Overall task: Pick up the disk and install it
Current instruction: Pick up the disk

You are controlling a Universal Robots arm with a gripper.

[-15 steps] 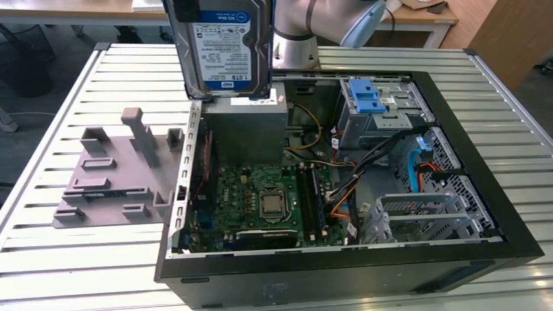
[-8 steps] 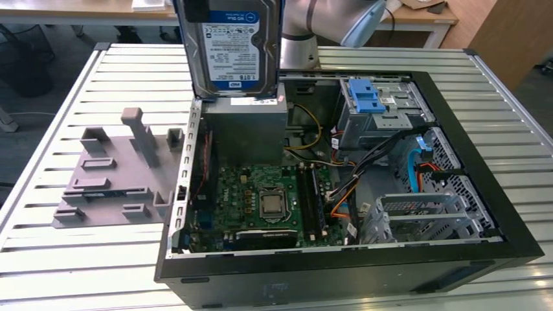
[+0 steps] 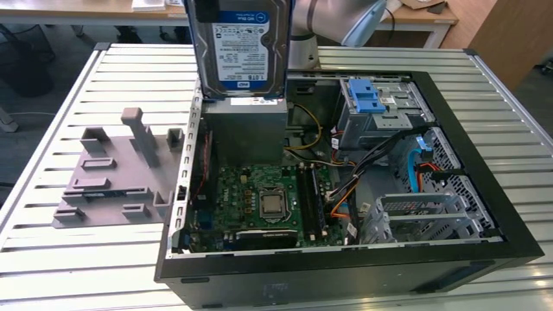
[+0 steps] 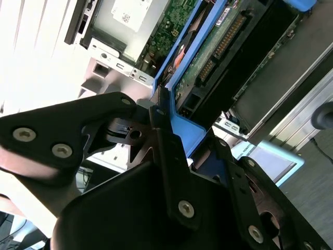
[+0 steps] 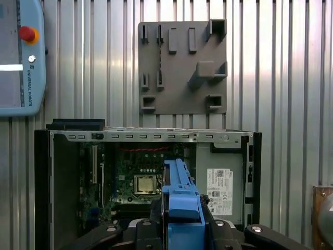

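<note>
- Ribbed metal bench (image 3: 78, 265) carries everything. Its slats run straight from the exterior view's left edge to the right, which probably gives a flat, repeatable base for the work.
- Lying on its side with the panel off, the computer case (image 3: 346, 278) takes up the bench's middle and the exterior view's right side. This leaves its inside open from above.
- Between the case and the bench's edge on the exterior view's left sits a grey fixture plate (image 3: 108, 175). Its slots and posts look made to park parts upright for a clean grasp.
- Inside the case, the power-supply box (image 3: 245, 133) fills the far corner beside the motherboard (image 3: 259, 201).
- The drive bay (image 3: 380, 103), with its blue latch, sits in the case's far corner on the exterior view's right.
- The disk (image 3: 240, 48) hangs upright above the case, over the power-supply box, with its label facing the exterior view. It is well apart from the drive bay. Held on edge, it likely keeps its blue bracket (image 5: 181, 192) free to slide.
- The gripper (image 4: 151, 112) is clamped narrow on that bracket's rail, carrying the disk from its end.
</note>
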